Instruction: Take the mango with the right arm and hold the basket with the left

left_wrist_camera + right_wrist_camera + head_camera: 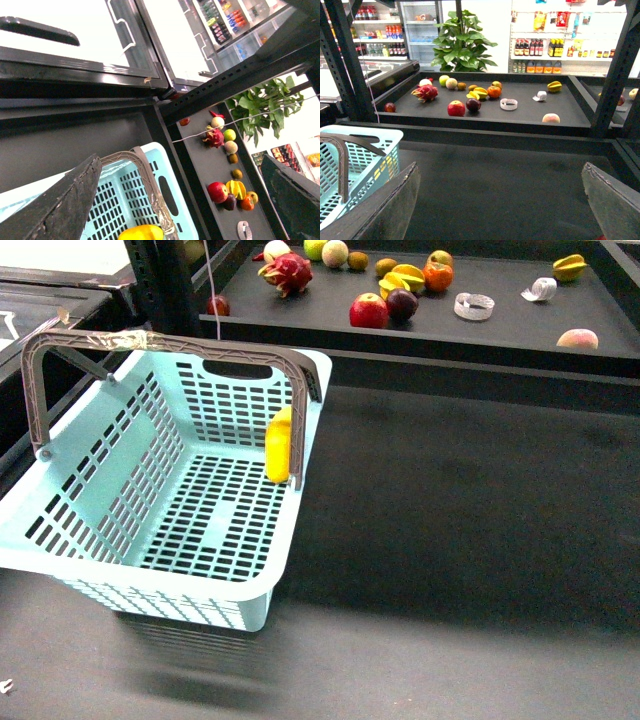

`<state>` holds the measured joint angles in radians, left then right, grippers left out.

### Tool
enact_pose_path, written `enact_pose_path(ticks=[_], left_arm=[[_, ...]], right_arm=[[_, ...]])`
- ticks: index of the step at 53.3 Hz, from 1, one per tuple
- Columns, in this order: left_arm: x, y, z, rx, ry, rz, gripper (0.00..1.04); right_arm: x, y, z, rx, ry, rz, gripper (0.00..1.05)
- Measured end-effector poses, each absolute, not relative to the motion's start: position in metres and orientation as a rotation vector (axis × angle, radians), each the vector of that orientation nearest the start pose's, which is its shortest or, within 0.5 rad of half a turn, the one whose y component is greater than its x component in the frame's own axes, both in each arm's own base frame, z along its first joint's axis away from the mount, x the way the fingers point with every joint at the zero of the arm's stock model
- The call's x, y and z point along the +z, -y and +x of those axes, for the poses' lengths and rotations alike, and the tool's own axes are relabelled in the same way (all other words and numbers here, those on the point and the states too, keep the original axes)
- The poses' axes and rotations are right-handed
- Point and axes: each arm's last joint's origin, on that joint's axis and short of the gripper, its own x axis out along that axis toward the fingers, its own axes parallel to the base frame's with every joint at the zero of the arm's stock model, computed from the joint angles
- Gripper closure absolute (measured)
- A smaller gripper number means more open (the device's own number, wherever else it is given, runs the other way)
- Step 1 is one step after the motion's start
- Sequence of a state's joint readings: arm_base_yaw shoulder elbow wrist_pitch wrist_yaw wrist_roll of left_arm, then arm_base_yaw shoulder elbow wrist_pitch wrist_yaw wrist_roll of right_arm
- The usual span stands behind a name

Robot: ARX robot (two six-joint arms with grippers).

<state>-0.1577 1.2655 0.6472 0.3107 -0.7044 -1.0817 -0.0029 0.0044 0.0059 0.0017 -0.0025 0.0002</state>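
Setting: shop-like room, dark matte table up close, and a raised black display tray at the far side loaded with fruit. Fridges and a big leafy plant sit behind it in the right wrist view.

Basket: light blue basket sits near-left on the table, one grey-brown handle swung up, its right post coming down at the right wall.

Mango: yellow mango is already inside the basket, leaning against the right wall just beside the handle post. Looks like it's standing more or less on end, long axis roughly vertical, top end at rim height. In the left wrist view I only catch one end of it next to the handle.

Left gripper: left gripper is back on the near side of the basket, fingers spread wide, nothing between them, not touching the basket as far as I can see.

Right gripper: right gripper is over bare table to the right of the basket, fingers spread wide apart, holding nothing.

Front view: neither arm shows up in it.

Progress: my read is the mango part is basically done, since it's in the basket and my right fingers are empty. Nobody's gripping the basket right now, so if a hold is needed that's what's left.

Other fruit: red apple, dragon fruit, star fruit, peach all sitting on the tray.
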Motion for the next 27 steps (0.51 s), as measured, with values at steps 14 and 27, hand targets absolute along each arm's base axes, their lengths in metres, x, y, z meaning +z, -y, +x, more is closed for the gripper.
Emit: enact_pose_path(ticks=[14,27], left_arm=[[0.243,0.029,0.236,0.613,0.063,-0.795,0.08],[0.235,0.022,0.227,0.206,0.006,-0.56,0.27]], right_arm=[[0.165,0.0,0.098,0.0,0.003,0.0,0.08],[0.165,0.0,0.098,-0.001,0.003,0.0,0.08]])
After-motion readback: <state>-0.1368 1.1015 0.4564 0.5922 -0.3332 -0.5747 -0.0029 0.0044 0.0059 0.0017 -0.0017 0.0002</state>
